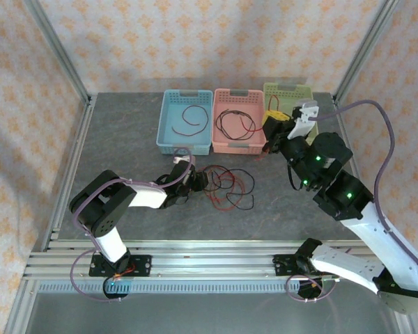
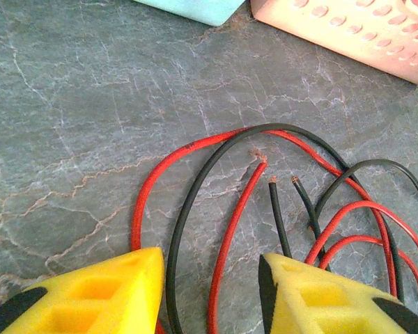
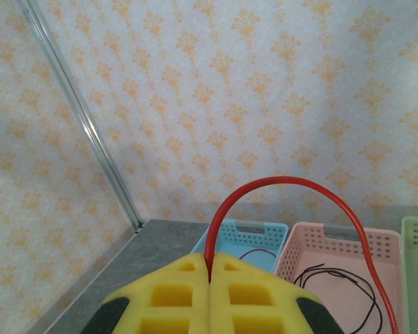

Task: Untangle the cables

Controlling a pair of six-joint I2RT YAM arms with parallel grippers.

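Left gripper (image 2: 209, 282): we see its yellow fingers parted about halfway, low over the table (image 2: 70, 104). They clamp nothing, though one red and one black strand run between them.
Tangle of cables (image 1: 230, 188): red and black loops lie mid-table, just beside this gripper.
Right gripper (image 3: 210, 275): we see it pinched tight on a red cable (image 3: 285, 182), which arches up and over to the right.
Blue basket (image 1: 164, 129): we find one dark reddish cable (image 1: 191, 118) inside.
Pink basket (image 1: 217, 122): black loops (image 1: 237, 124) lie inside.
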